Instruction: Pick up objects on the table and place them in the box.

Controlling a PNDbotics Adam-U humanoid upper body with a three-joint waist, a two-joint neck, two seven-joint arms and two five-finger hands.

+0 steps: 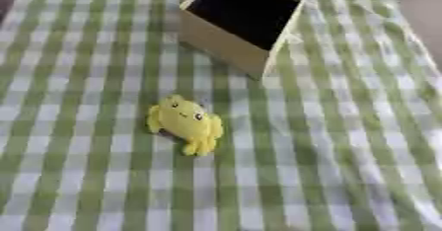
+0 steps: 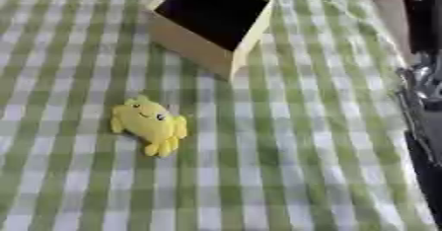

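Neither hand is showing clearly in either view. Along the right edge of the right eye view, a dark, partly shiny shape (image 2: 423, 106) is running from the top corner down toward the bottom; it could be part of the robot's right arm, but no fingers are showing, so I cannot tell whether that hand is open or closed. The left hand is not appearing anywhere.

Left of that dark shape, the bench (image 1: 345, 166) is lying under a green and white checked cloth that is covering nearly the whole picture. On the cloth, a little left of the middle, a small yellow plush toy (image 1: 185, 122) is lying flat with its face up, two dark eyes and a small mouth showing, and stubby limbs sticking out around its body. Nothing is touching it.

Farther back, near the top, an open box (image 1: 226, 45) is standing on the cloth, pale tan on its outer walls and dark inside. It is sitting askew, one corner pointing toward the toy, and well apart from it.
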